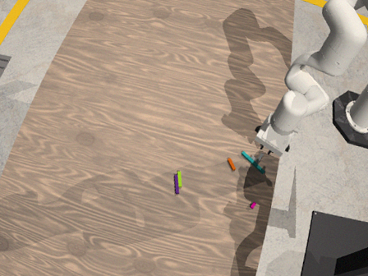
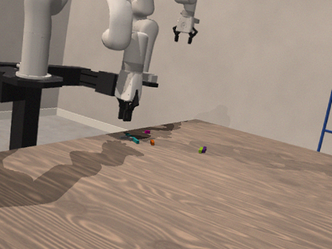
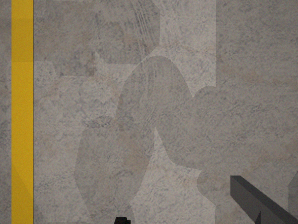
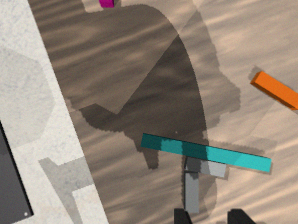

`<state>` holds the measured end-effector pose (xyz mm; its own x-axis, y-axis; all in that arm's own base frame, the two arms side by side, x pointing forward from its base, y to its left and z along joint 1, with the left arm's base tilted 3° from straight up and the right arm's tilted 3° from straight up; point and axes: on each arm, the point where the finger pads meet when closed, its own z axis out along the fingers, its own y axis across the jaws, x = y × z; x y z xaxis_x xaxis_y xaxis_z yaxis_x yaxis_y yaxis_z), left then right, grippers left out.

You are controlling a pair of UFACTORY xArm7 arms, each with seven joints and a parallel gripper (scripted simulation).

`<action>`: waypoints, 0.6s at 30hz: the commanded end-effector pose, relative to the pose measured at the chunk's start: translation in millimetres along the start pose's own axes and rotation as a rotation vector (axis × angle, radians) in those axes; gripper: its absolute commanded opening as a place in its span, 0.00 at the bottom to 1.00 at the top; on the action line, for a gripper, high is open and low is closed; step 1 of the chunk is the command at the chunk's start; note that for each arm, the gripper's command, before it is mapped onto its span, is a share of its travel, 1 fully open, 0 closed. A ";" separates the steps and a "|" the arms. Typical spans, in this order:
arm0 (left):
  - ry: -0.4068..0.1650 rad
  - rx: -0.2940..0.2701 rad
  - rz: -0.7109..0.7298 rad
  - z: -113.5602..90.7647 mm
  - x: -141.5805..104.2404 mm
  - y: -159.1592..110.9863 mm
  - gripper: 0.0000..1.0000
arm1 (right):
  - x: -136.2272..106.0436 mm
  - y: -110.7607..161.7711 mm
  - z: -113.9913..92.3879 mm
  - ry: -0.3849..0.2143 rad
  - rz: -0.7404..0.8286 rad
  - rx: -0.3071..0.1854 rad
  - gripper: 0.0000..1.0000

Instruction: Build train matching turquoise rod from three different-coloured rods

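Note:
The turquoise rod (image 1: 248, 158) (image 2: 136, 140) (image 4: 237, 156) lies flat. One grey rod (image 4: 214, 169) lies close along its side; a second grey rod (image 4: 192, 195) lies crosswise to that one, its end close to it. The orange rod (image 1: 231, 164) (image 2: 152, 142) (image 4: 276, 91) and the magenta rod (image 1: 253, 205) (image 2: 147, 132) (image 4: 106, 3) lie apart. The lime rod (image 1: 179, 179) (image 2: 201, 150) and the purple rod (image 1: 176, 185) (image 2: 204, 149) lie side by side. My right gripper (image 1: 265, 150) (image 2: 123, 118) (image 4: 211, 217) is partly open and empty, above the grey rods. My left gripper (image 2: 183, 40) (image 3: 190, 219) is open and empty, high up.
The wooden table's edge runs close to the turquoise, grey and magenta rods, with floor beyond. A dark plate (image 1: 326, 246) lies on that floor. The lime and purple rods lie farther in. The left wrist view shows floor and a yellow stripe (image 3: 22, 110). Arm shadows cross the rods.

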<state>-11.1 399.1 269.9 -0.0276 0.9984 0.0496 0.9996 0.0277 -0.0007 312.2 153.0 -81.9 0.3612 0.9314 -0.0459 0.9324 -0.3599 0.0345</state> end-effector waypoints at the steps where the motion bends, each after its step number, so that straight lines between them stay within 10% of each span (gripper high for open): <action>1: 0.005 -0.001 0.000 -1.9 1.2 0.1 1.00 | 0.9 0.7 -0.7 0.002 0.000 -0.002 0.26; 18: 0.005 -0.001 0.000 -1.9 1.2 0.1 1.00 | 0.9 0.9 5.6 0.002 0.000 -0.002 0.26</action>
<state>-11.1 399.1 269.9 -0.0276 0.9984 0.0496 0.9996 0.0277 -0.0007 312.4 152.8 -86.1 0.3611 0.9314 -0.0457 0.9324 -0.3597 0.0345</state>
